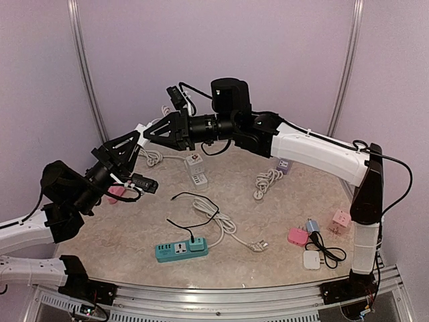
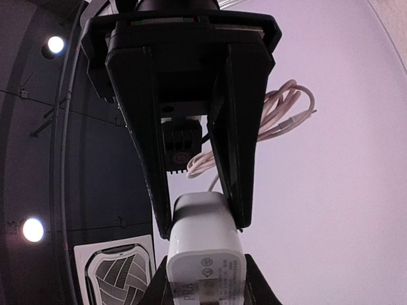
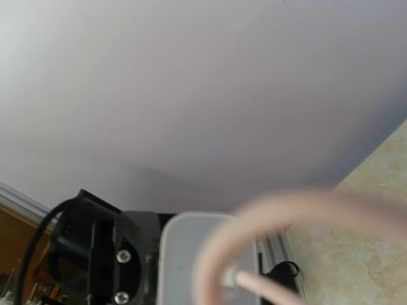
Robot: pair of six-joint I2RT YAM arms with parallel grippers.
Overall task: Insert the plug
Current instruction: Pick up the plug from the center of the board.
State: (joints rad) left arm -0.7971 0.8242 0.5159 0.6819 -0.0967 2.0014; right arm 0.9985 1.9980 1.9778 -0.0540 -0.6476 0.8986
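We are only partway into the job. The white adapter (image 2: 203,248) is hanging in the air between the two grippers, well above the tabletop (image 1: 120,235), and is not sitting in any socket yet. We are clenching its near end in the left gripper (image 1: 134,142). The right gripper (image 1: 151,131) is facing it head-on and, as far as the left wrist view is showing, is pinching the far end between its fingers (image 2: 232,159). A pale coiled cable (image 2: 280,114) is dangling just behind the right gripper. The right wrist view is giving only a blur of it close to the lens, so we cannot tell where it ends. We are judging three things as left to do: getting the adapter into one gripper alone, carrying it down to a strip, and pushing it home. Which socket is meant, we cannot tell.

Counting, we are finding two grippers and one adapter held between them.
- **Below the grippers, toward the arm bases:** one teal power strip (image 1: 181,249) with one black lead (image 1: 194,208) plugged into it.
- **Just below the right gripper:** one white power strip (image 1: 199,179).
- **Beneath the right forearm:** one bundled white cable (image 1: 268,181) and one lilac cube (image 1: 284,165).
- **Near the right arm's base:** one pink block (image 1: 297,236), one pink cube (image 1: 341,220) and one white square block (image 1: 312,259).
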